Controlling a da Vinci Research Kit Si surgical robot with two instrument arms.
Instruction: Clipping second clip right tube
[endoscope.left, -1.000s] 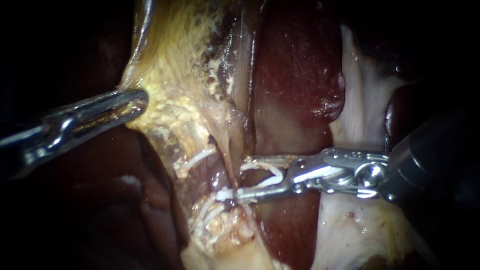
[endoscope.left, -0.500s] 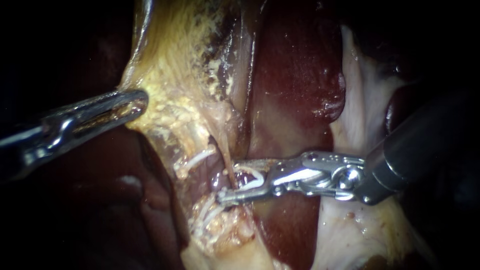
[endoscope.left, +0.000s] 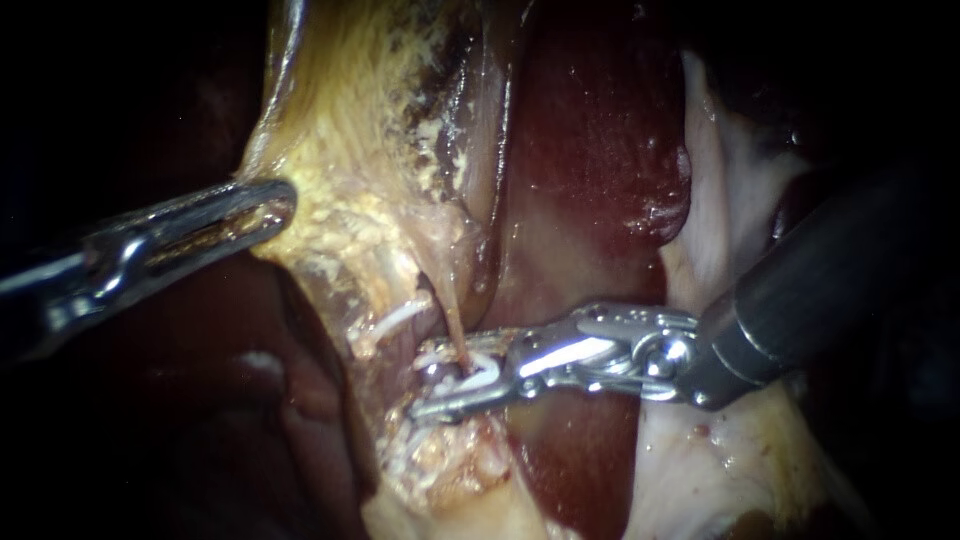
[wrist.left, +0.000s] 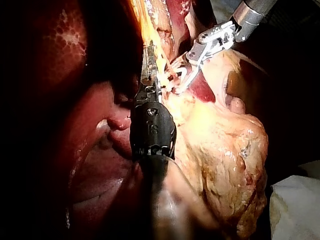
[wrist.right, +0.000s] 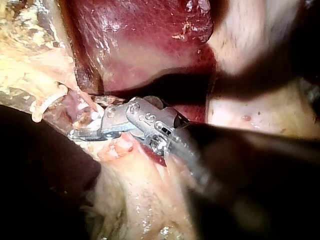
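Endoscope view: my left instrument (endoscope.left: 275, 205) is clamped on the edge of the yellow tissue (endoscope.left: 350, 200). My right instrument (endoscope.left: 450, 375) comes in across the liver (endoscope.left: 590, 150), its jaws apart but bearing on a white clip (endoscope.left: 480, 372) from both sides. The thin right tube (endoscope.left: 455, 335) runs down into that clip. Left wrist view: my left jaws lie together along the yellow tissue, with my right instrument's jaws just to the right of them. Right wrist view: my right jaws are partly buried in tissue, and I cannot make out the tube.
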